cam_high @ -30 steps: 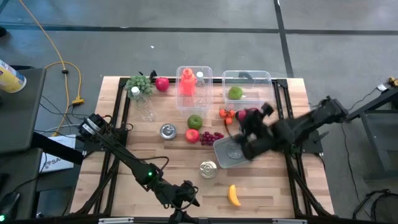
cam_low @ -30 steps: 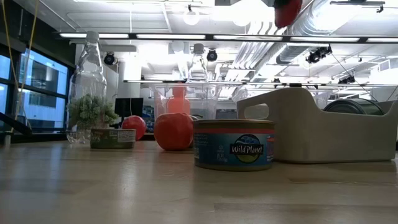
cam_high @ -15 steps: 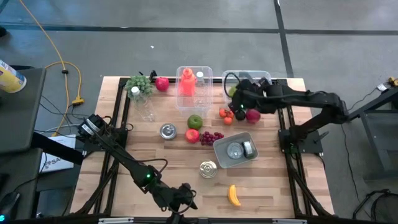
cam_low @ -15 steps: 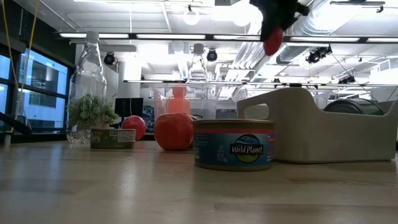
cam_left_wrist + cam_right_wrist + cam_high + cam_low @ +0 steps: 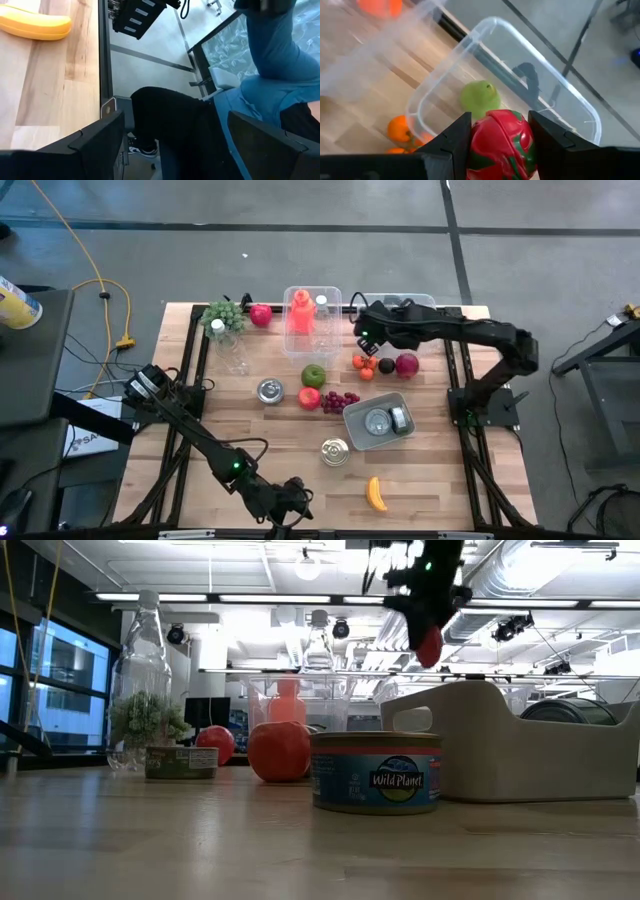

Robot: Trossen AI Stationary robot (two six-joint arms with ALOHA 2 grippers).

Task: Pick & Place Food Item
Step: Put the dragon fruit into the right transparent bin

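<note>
A red fruit with green streaks (image 5: 502,145) sits in my right gripper (image 5: 500,125), which is shut on it. In the high view that gripper (image 5: 364,332) hovers over the near left corner of a clear plastic container (image 5: 410,305) at the table's far edge. A green fruit (image 5: 479,97) lies inside the container. The low view shows the red fruit (image 5: 430,644) hanging high above the table. My left gripper (image 5: 296,498) waits open at the table's near edge, holding nothing, with the banana (image 5: 35,25) beside it. My right gripper pinches the red fruit by two opposite sides (image 5: 479,142) between its two fingers (image 5: 455,137). The fingers slant downward, coming from the table's right toward the far edge. The fruit is lifted clear, well above the table and the container.
Oranges (image 5: 364,365) and a dark red fruit (image 5: 406,364) lie just near of the container. A white tray (image 5: 350,420) holds tins at mid table. A green apple (image 5: 314,375), grapes (image 5: 342,400), two loose tins and a second clear box with a red bottle (image 5: 301,312) stand leftward.
My right gripper has swung from above the white tray toward the table's far edge and a little leftward, sinking slightly and turning. It has carried the red fruit, still lifted clear, over to the clear container.
</note>
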